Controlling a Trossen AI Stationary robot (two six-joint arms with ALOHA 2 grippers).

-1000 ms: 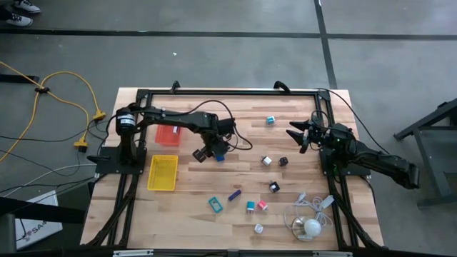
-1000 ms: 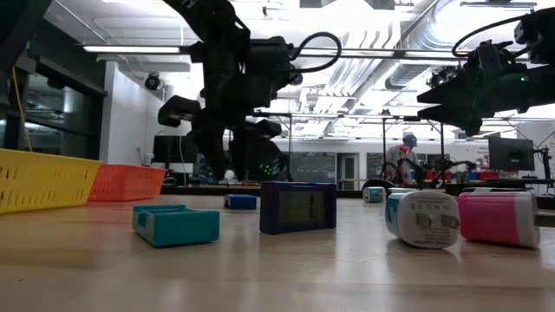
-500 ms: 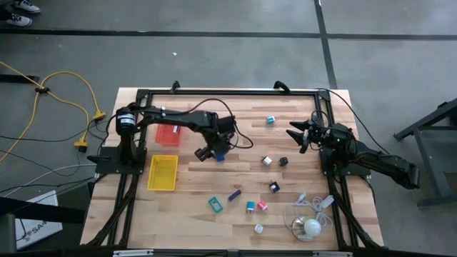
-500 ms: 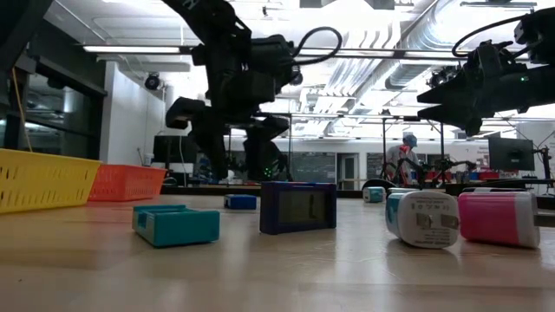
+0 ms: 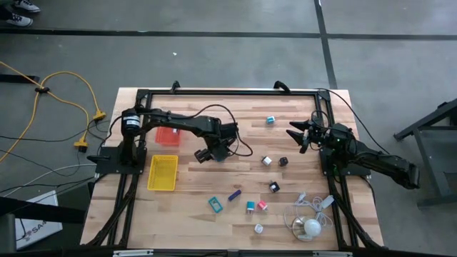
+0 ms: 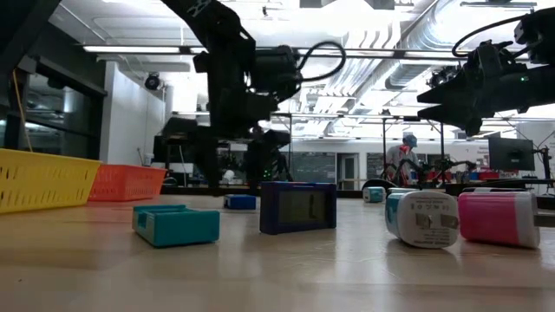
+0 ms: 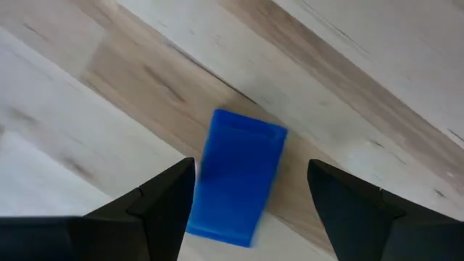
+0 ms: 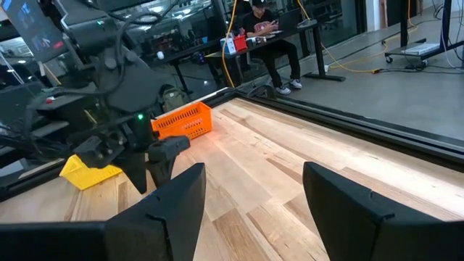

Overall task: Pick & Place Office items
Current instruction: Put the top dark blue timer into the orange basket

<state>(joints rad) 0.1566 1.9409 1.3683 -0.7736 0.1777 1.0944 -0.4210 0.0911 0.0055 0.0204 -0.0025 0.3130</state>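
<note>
A blue block (image 7: 239, 177) lies flat on the wooden table, left of centre; it also shows in the low view (image 6: 240, 201). My left gripper (image 7: 250, 192) points down over it, open, one finger on each side of the block; whether a finger touches it I cannot tell. From above the gripper (image 5: 214, 152) covers the block. More office items lie nearer the front: a teal block (image 5: 216, 204), a purple one (image 5: 234, 194), a pink one (image 5: 262, 205) and black clips (image 5: 274, 187). My right gripper (image 5: 293, 135) waits open and level at the table's right side.
An orange tray (image 5: 169, 134) and a yellow tray (image 5: 163, 173) lie at the table's left. A white cable bundle (image 5: 308, 218) sits at the front right. A small teal block (image 5: 270, 120) lies near the far edge. People sit at desks beyond the table.
My left gripper has opened wider, rolled about its own axis and sunk toward the blue block, so that its fingers now stand on either side of it. The block has stayed where it was.
</note>
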